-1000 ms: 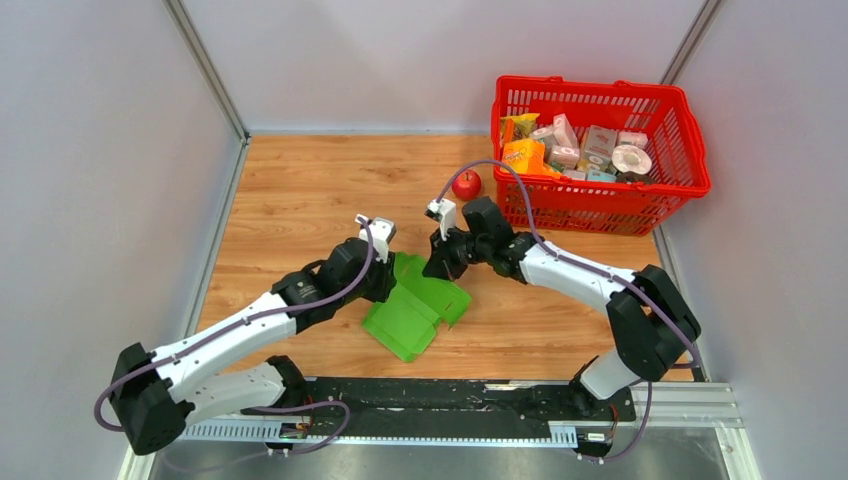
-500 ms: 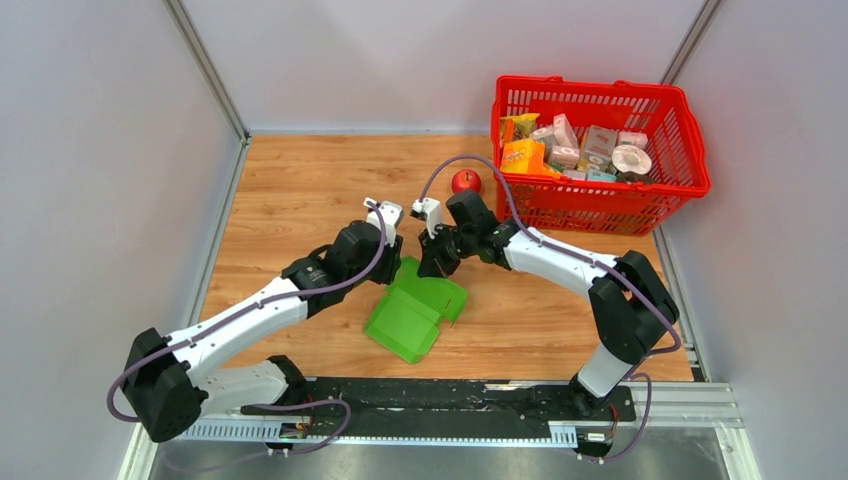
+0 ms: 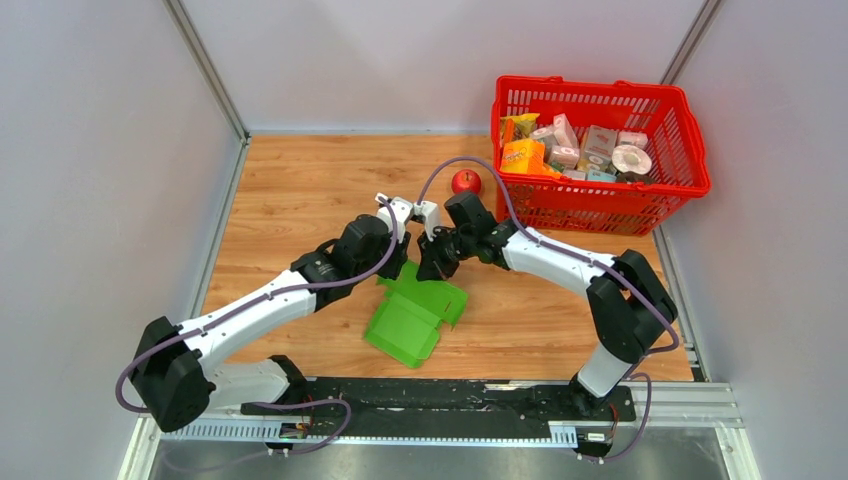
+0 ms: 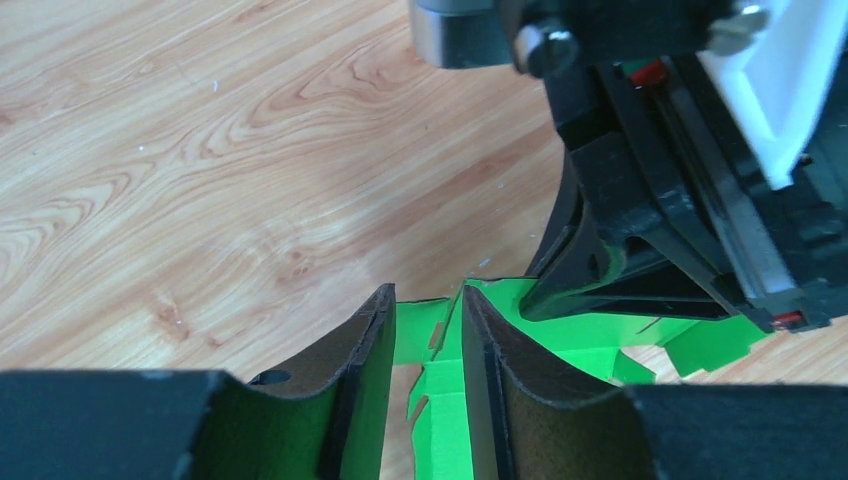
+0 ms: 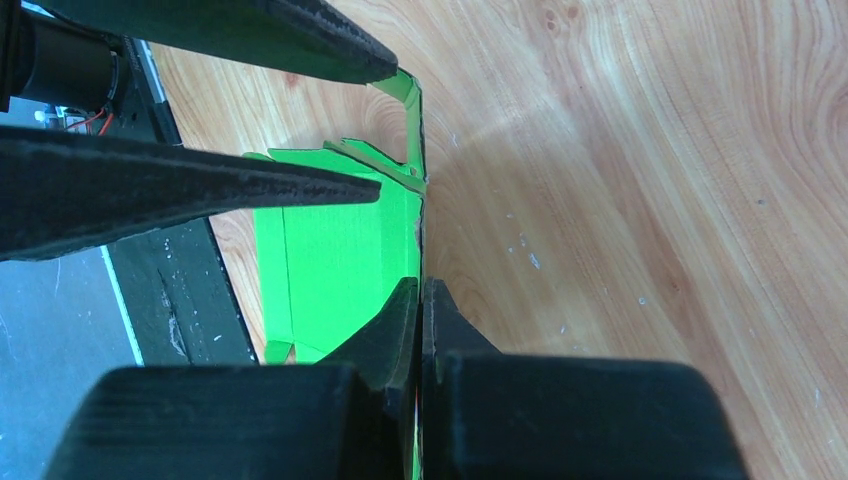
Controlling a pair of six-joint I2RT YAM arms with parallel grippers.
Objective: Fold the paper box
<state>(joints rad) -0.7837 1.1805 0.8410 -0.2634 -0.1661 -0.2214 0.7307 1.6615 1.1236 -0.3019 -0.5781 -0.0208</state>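
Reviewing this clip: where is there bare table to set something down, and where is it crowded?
Bare wood: the far-left table left of the apple; near right, between paper box and right arm. Crowded: centre, where left gripper and right gripper meet; red basket far right.

Wood-grain tabletop [image 3: 300, 190], shut in by grey walls [image 3: 430, 60] on three sides. At far right corner, red basket [image 3: 600, 212], packed with small goods: orange packet [image 3: 524, 157] at left end, pink-and-white boxes [image 3: 565, 133] mid-way, round roll [image 3: 631, 159] toward the right. Just beside basket's near left corner, out on the wood, red apple [image 3: 465, 182]. Along near edge, black rail [image 3: 430, 395].
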